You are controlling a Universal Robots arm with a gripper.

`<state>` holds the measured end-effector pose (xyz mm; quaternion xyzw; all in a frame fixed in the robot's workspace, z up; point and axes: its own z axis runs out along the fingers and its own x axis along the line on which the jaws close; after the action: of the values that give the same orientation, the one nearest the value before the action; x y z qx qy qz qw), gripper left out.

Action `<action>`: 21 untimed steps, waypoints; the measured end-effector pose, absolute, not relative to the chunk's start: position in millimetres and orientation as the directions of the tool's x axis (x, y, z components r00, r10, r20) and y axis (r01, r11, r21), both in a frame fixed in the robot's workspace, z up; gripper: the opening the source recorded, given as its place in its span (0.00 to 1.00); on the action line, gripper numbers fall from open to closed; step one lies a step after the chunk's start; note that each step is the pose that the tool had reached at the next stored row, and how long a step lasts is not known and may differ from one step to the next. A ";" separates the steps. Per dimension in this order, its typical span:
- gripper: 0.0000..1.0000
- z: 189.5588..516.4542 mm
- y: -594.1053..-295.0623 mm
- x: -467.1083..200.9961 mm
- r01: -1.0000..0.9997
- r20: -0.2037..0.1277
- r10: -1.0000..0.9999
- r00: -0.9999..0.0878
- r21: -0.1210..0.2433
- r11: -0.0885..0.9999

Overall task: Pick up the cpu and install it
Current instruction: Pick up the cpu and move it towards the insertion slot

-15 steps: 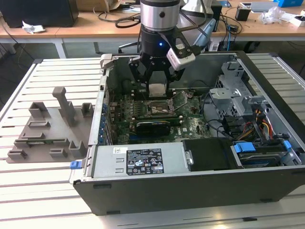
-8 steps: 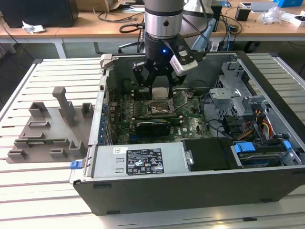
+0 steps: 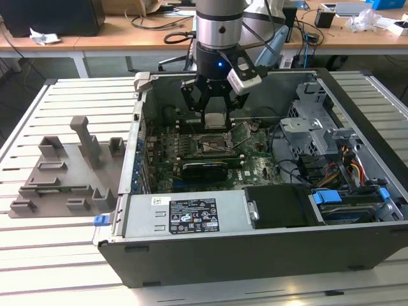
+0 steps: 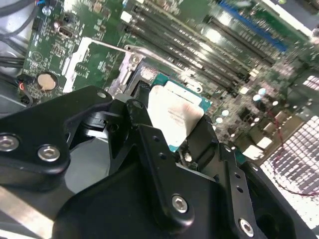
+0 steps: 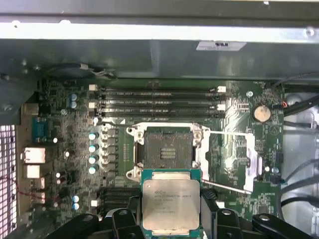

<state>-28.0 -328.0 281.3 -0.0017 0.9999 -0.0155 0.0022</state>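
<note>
First wrist view: claw [image 5: 172, 211] clamped on cpu [image 5: 171, 199], socket [image 5: 164, 149] open nearby.

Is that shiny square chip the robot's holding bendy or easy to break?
Probably stiff: the cpu sits flat though the jaws pinch only its edges. Likely light, being so thin. Its smooth metal top looks slippery, so it may slip and get damaged.

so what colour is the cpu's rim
The cpu rim is teal-green, clearest in the first wrist view.
</note>
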 end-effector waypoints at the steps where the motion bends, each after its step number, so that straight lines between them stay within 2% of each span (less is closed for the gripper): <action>1: 0.55 279.5 -326.2 -27.6 -0.003 -0.004 -0.004 -1.000 -0.031 1.000; 21: 0.55 271.7 -317.7 -20.9 -0.003 -0.004 -0.004 -1.000 -0.036 0.999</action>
<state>-20.9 -317.7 271.7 -0.0018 0.9998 -0.0182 0.0022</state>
